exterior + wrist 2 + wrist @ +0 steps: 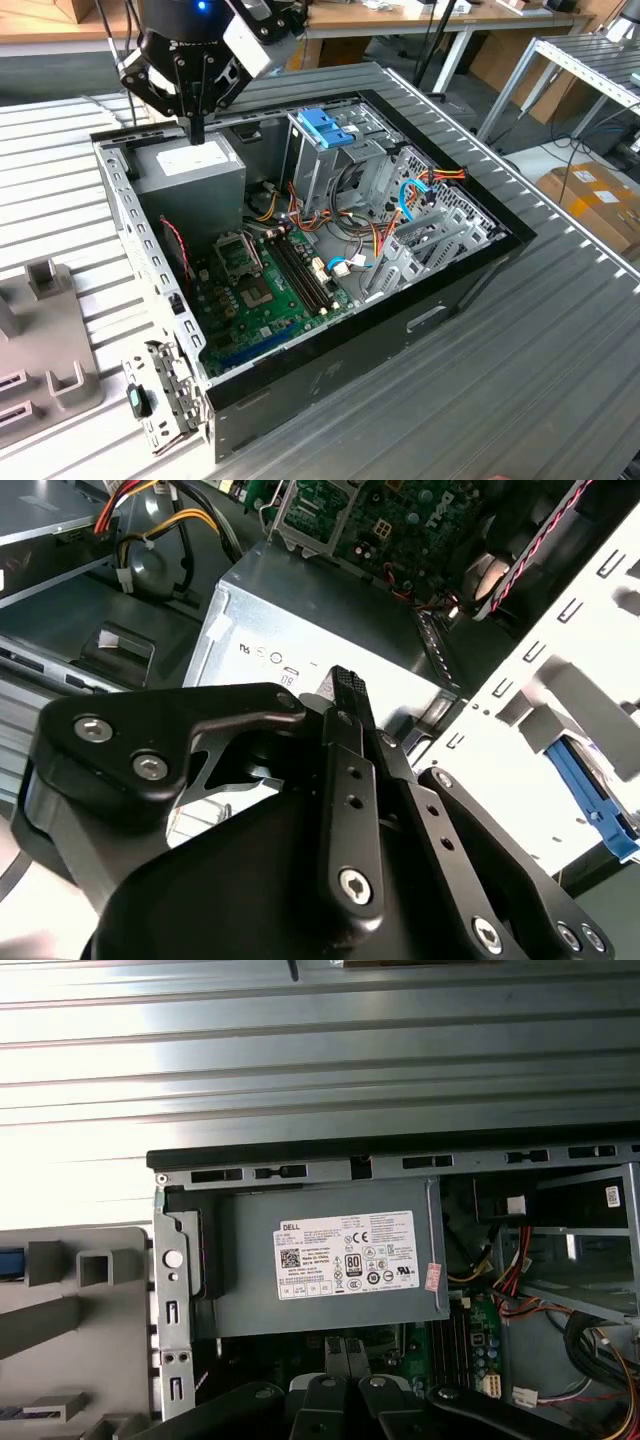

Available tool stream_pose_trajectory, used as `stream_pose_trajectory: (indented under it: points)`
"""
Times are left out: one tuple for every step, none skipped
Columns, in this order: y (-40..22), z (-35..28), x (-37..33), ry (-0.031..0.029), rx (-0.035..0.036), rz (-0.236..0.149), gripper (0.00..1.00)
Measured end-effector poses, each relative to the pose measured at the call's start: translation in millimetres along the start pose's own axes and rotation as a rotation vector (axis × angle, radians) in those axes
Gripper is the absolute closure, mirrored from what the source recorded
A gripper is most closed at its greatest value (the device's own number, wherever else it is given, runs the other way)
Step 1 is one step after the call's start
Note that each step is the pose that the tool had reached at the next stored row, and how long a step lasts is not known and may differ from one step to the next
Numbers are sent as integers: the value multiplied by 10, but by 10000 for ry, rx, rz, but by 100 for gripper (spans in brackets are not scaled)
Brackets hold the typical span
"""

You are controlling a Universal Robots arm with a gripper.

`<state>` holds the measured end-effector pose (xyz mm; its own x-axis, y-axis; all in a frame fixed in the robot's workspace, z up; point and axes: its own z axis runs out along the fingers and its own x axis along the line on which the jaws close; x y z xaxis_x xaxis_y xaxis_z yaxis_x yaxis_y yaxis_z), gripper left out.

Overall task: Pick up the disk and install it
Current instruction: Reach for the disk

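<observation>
black gripper (197,128) hangs close over the grey box (195,175) with the white sticker, at the exterior view's left end of the open computer case (380,340), its fingers pressed together with nothing between them. past the case wall, towards the grey holder (45,340), a blue strip (590,802) shows in the second wrist view. it may be the disk's rail, but i cannot tell.
</observation>
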<state>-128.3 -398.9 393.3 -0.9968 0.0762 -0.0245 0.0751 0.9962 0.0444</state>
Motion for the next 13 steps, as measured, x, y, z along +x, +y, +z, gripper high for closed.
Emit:
stream_pose_trajectory:
  points:
    - [-1, 0, 11, 0, 0, 0, 89]
    - [-2, -1, 19, 0, 1, 0, 89]
    - [-2, -1, 33, 0, 0, 0, 89]
    - [-3, -1, 43, 0, 1, 0, 89]
    - [-3, -2, 47, 0, 1, 0, 89]
    - [-4, -2, 56, 0, 1, 0, 89]
    - [-5, -2, 62, 0, 0, 0, 89]
    - [-5, -2, 68, 0, 0, 0, 89]
    - [-5, -2, 69, 0, 1, -1, 89]
    - [-6, -2, 73, 0, 0, 0, 89]
    - [-6, -2, 76, 0, 0, 0, 89]
    - [-6, -2, 76, 0, 0, 0, 89]
    - [-6, -2, 76, 0, 0, -1, 89]
